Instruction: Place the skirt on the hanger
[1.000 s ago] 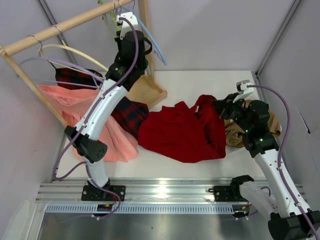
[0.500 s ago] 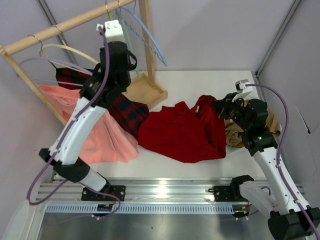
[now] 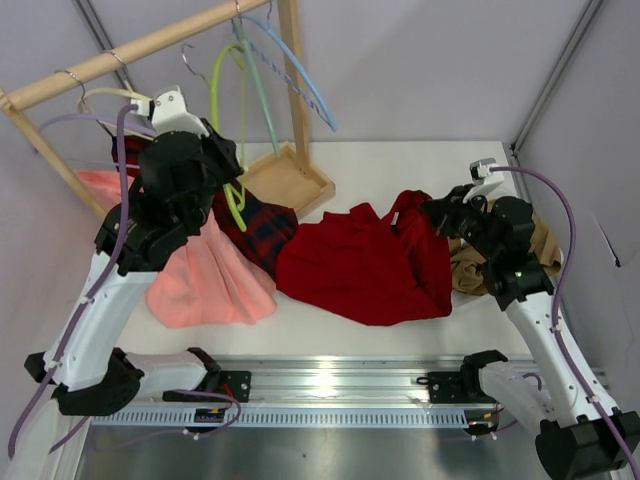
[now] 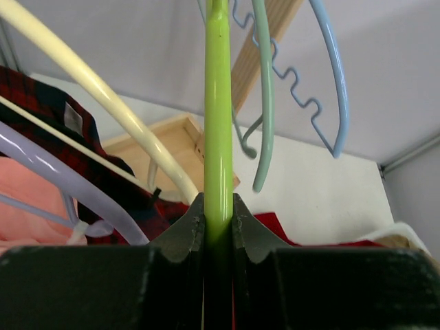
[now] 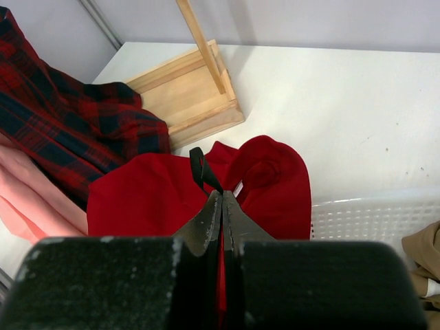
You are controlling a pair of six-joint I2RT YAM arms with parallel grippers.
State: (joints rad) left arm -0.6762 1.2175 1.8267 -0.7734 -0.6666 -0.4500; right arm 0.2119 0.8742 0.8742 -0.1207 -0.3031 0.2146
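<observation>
Table [image 3: 400,170] bears skirt [image 3: 350,265]; wrist view shows left claw [image 4: 218,203] pinching hanger [image 4: 218,103].

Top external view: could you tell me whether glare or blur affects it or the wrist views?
Top external: glare mainly on the metal rail. Left wrist: left gripper dark and blurred, hanger with a highlight streak. Right wrist: right gripper soft, skirt sharp.

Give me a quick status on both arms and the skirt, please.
Left fingers shut on lime hanger, near the rail. Right fingers shut on red skirt, heaped on table. Light-blue hanger close beside.
</observation>
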